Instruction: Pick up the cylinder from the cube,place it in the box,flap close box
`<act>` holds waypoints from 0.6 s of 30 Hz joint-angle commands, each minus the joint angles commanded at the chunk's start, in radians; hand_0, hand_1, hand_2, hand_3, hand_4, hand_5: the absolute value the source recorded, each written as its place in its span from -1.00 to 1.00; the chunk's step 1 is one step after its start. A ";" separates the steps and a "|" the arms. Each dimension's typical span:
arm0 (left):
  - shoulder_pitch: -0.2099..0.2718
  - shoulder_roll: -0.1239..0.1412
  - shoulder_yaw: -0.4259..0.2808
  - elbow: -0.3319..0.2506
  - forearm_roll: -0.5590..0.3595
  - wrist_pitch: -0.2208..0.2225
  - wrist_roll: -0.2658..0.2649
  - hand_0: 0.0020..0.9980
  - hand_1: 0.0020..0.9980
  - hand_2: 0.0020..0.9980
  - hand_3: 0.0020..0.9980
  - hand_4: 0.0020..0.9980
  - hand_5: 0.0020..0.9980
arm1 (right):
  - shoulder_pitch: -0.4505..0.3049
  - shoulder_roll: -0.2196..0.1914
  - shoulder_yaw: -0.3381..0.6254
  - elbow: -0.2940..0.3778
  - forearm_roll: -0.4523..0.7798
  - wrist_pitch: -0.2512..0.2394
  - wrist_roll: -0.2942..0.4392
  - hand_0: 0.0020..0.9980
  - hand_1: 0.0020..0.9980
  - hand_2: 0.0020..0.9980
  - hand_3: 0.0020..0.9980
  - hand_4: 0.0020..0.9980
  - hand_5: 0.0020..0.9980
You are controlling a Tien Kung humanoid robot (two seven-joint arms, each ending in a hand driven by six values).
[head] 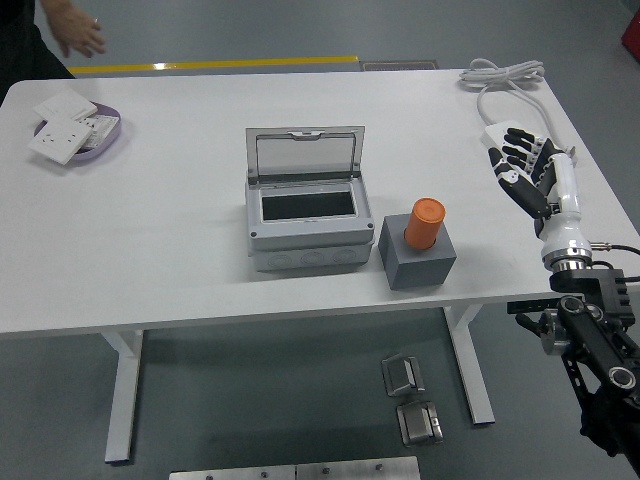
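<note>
Hovering my right hand [528, 172], fingers loosely spread and empty, beyond the orange plastic cylinder [424, 223] standing on the grey cube [418, 262].

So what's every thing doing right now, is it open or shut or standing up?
box: lid flipped up, open, empty inside.
orange cylinder: upright in the grey cube, untouched.
right hand: fingers spread, holding nothing, over the power strip.
purple dish: holds white plates.

A white bench [150, 250] on white legs fills the middle of the frame over a grey floor [260, 400]. A yellow floor line [215, 64] runs along the top. Metal plates [295, 468] lie at bottom centre.
</note>
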 joint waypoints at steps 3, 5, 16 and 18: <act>-0.002 -0.003 0.001 0.000 0.001 0.000 0.001 0.17 0.24 0.14 0.22 0.30 -0.44 | 0.011 0.006 -0.026 -0.018 -0.015 -0.013 0.005 0.50 0.44 0.46 0.38 0.58 -0.44; -0.002 -0.005 0.000 0.000 0.002 -0.001 0.002 0.17 0.24 0.14 0.22 0.30 -0.44 | 0.017 0.002 -0.039 -0.026 -0.018 -0.017 0.004 0.38 0.36 0.27 0.35 0.58 -0.51; -0.003 0.001 -0.003 0.000 0.008 0.000 0.003 0.17 0.24 0.14 0.22 0.30 -0.44 | 0.028 0.001 -0.121 -0.028 -0.002 -0.014 0.004 0.41 0.35 0.25 0.38 0.35 -0.81; -0.004 0.001 -0.002 0.000 0.008 0.000 0.003 0.17 0.24 0.14 0.22 0.30 -0.44 | 0.030 0.005 -0.139 -0.028 0.000 -0.013 0.004 0.41 0.35 0.25 0.38 0.35 -0.81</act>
